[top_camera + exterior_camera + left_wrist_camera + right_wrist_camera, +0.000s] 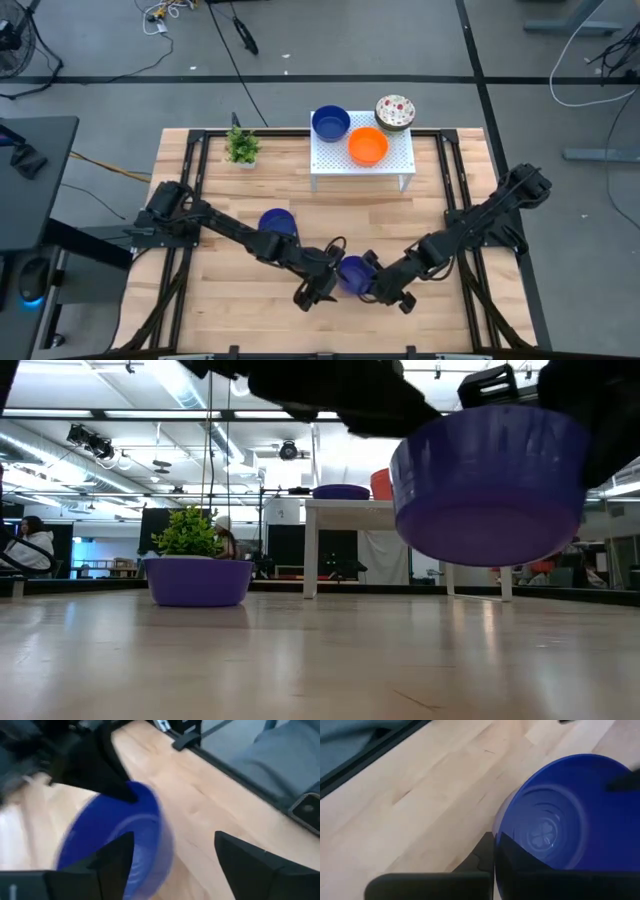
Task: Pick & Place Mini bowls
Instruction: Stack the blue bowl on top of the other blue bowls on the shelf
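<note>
A glossy blue mini bowl (352,272) hangs in the air near the table's near edge, between my two grippers; in the low view this bowl (490,485) is well clear of the wood. My right gripper (378,284) is shut on it from the right. My left gripper (312,292) is just to its left, open, and in the left wrist view the bowl (115,840) sits by one finger of the left gripper (175,865). A second blue bowl (277,222) rests on its base on the table. Blue (330,122), orange (368,146) and speckled (394,112) bowls sit on the white stand. My right gripper (495,865) pinches the bowl's rim (506,827), one finger inside the hollow and one outside the wall. It comes from the table's right, slanting down. The bowl is lifted clear and slightly tilted. My left gripper: whether its finger (117,860) touches the bowl wall cannot be told.
The white perforated stand (400,165) stands at the table's far middle, with a small green potted plant (242,147) to its left. Bare wood lies below the held bowl and along the near edge. People show in the room behind the table in the low view.
</note>
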